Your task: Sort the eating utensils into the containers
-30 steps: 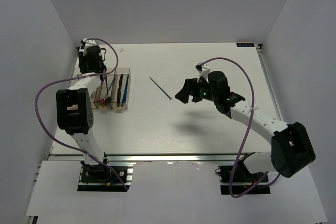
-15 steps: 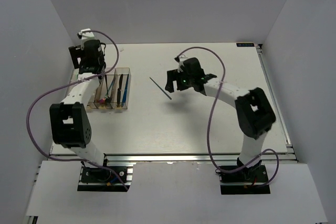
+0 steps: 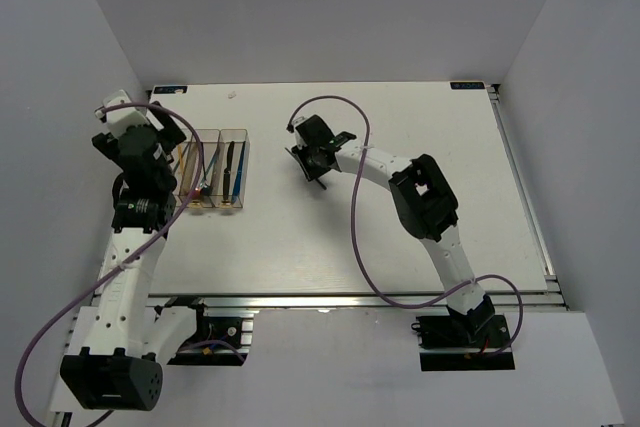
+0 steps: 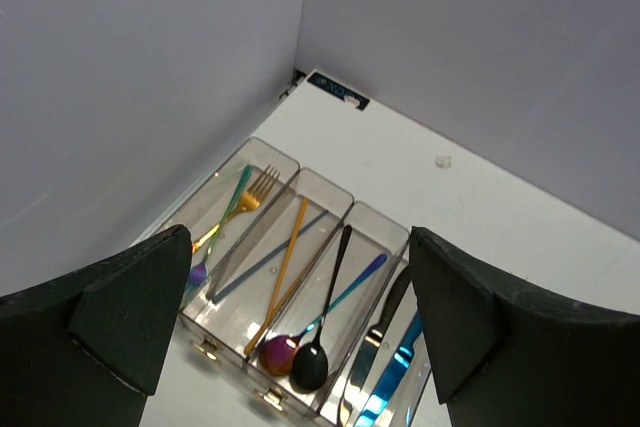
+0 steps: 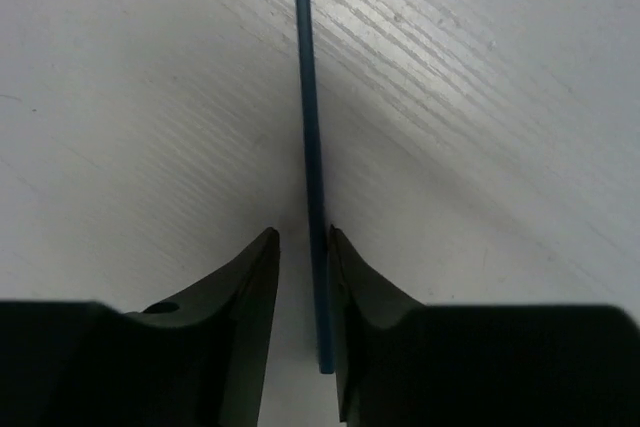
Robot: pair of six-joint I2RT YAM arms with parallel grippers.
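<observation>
A thin blue stick (image 5: 306,97) lies on the white table, its near end between the fingertips of my right gripper (image 5: 302,242). The stick rests against the right finger (image 5: 345,277), and a narrow gap shows on its other side. In the top view that gripper (image 3: 312,165) sits low at mid-table and covers most of the stick. The clear containers (image 4: 352,212) hold several utensils: a gold fork (image 4: 258,187), an orange stick (image 4: 285,267), a black spoon (image 4: 330,297) and a blue knife (image 4: 400,367). My left gripper (image 4: 295,247) hangs wide open and empty above them.
The containers (image 3: 213,169) stand near the table's left edge, close to the left wall. Grey walls enclose the table on three sides. Purple cables loop from both arms over the table.
The right arm reached left and down onto the blue stick, and its jaws narrowed around it. The left arm pulled back and up from the containers with its jaws open.
</observation>
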